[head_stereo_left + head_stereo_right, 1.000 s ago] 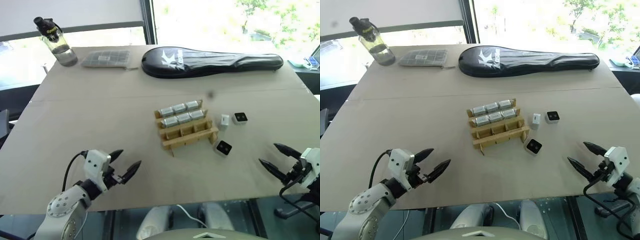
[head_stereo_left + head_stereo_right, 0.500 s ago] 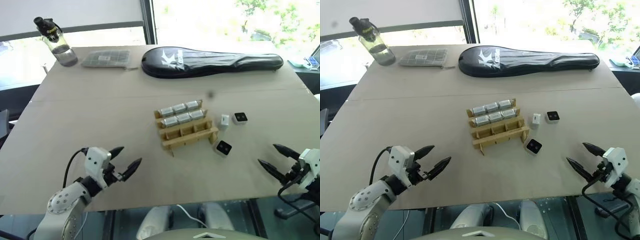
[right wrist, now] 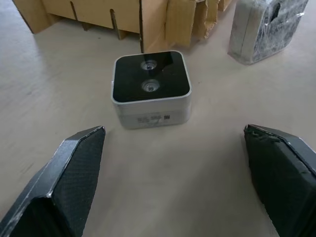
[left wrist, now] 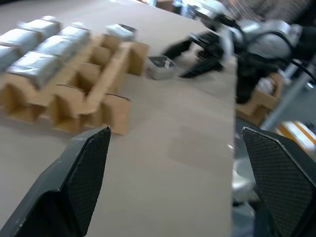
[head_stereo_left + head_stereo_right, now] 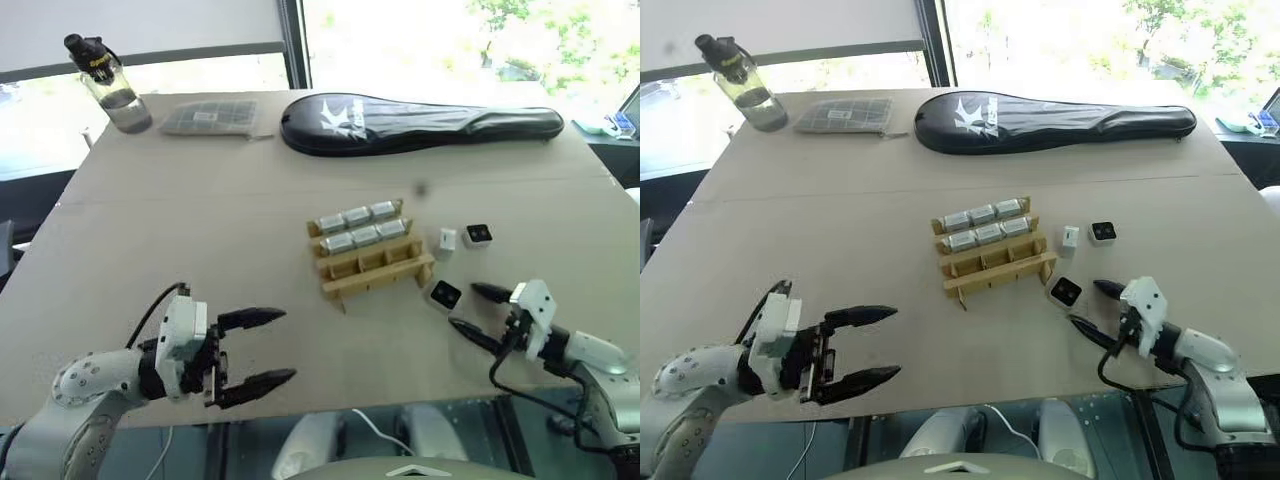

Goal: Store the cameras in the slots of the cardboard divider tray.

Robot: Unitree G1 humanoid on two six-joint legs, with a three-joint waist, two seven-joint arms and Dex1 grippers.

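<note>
Where windows back the tan tabletop (image 5: 200, 240), the tray (image 5: 372, 258) holds six cameras (image 5: 356, 228) in its two far rows. Three cameras (image 5: 445, 294) lie beside it; left hand (image 5: 262, 347) and right hand (image 5: 472, 311) gape wide, empty

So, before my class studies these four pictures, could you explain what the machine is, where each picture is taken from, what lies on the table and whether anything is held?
It is a humanoid robot with two arms, each ending in two black fingers. Two pictures look down from its head; the other two come from cameras on its wrists.

On the table stands a cardboard divider tray with six cameras in its two far rows; the near row is empty. Three loose cameras lie to its right: one near the right gripper, two farther back. At the far edge are a water bottle, a grey gridded packet and a black racket case.

Nothing is held: the right and left gripper are both open.
</note>
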